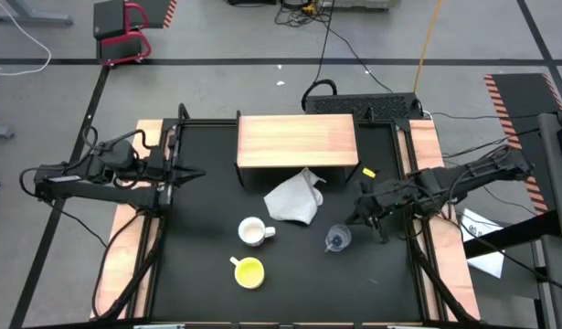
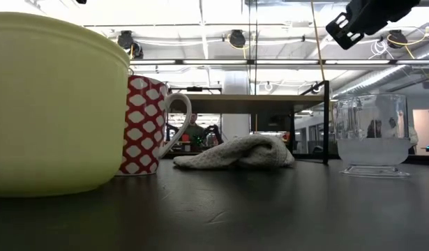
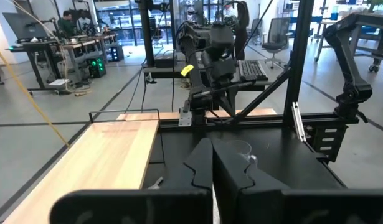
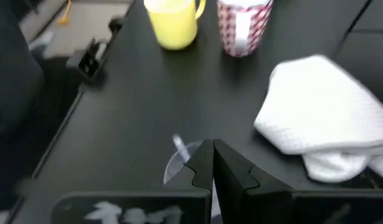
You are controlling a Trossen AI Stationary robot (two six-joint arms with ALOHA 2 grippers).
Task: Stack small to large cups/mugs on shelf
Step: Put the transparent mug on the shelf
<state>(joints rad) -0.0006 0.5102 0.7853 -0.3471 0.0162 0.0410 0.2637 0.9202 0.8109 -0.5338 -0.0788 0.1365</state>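
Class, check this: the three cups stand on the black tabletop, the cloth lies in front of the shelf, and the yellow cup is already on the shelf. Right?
Not quite. The high view shows the yellow cup on the black tabletop, nearer than the white patterned mug; the shelf top is bare. The rest holds.

So the non-task stuff: there's a crumpled grey-white cloth (image 1: 294, 201) sitting pretty much dead center of the black tabletop (image 1: 207, 219), bunched up with a corner poking toward 1 o'clock. From table level it's a low lumpy heap (image 2: 238, 153). A small yellow bit (image 1: 368, 172) is stuck on the right arm at about 3 o'clock from the cloth, well apart from it. Off the table, a red-framed cart (image 1: 121, 31) stands on the grey floor way out at 11 o'clock, and some white papers (image 1: 482, 239) lie at roughly 4 o'clock past the table edge.
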